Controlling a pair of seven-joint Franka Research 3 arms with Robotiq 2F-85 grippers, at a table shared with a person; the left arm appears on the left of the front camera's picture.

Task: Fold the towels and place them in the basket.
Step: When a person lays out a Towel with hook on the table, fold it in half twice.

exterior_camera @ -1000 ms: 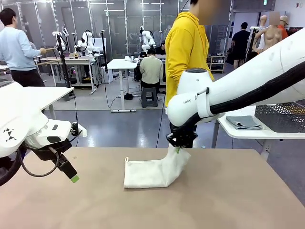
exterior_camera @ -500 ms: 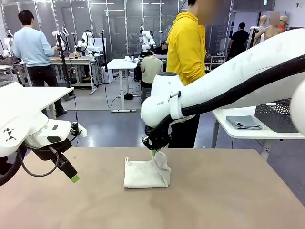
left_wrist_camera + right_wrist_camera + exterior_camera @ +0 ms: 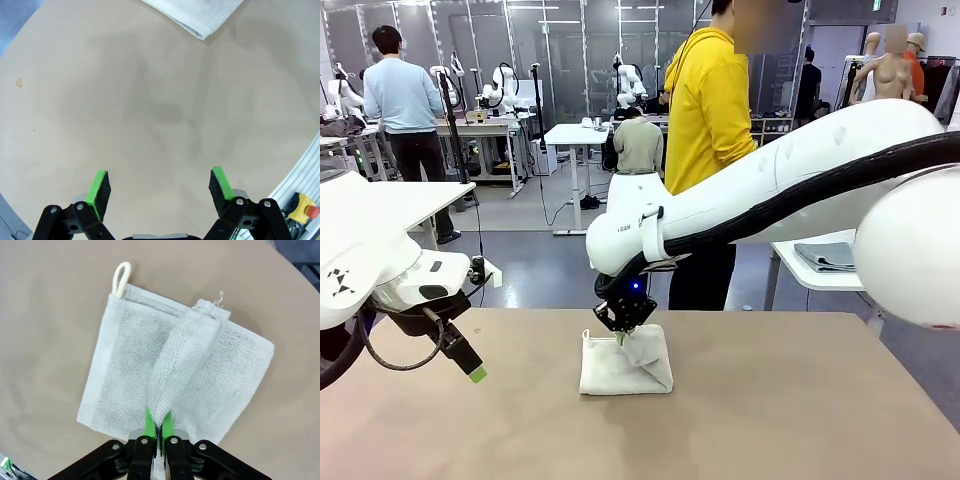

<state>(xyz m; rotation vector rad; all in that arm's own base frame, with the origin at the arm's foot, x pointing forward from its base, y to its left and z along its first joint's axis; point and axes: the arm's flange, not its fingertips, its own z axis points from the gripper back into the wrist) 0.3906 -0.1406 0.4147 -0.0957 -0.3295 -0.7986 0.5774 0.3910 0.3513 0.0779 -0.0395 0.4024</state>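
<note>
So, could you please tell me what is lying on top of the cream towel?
Its own fold, pinched by the shut right end effector, drapes across the cream towel on the table. Anything between its layers or beneath it is covered.

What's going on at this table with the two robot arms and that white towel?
The right gripper is shut on a flap of the cream-white towel, holding it lifted over the part lying flat on the table, mid-fold. The left gripper hangs open above bare table off to the left, holding nothing. A person in a yellow top stands at the far side, not touching the towel. A blue-grey towel lies folded on a side table.
</note>
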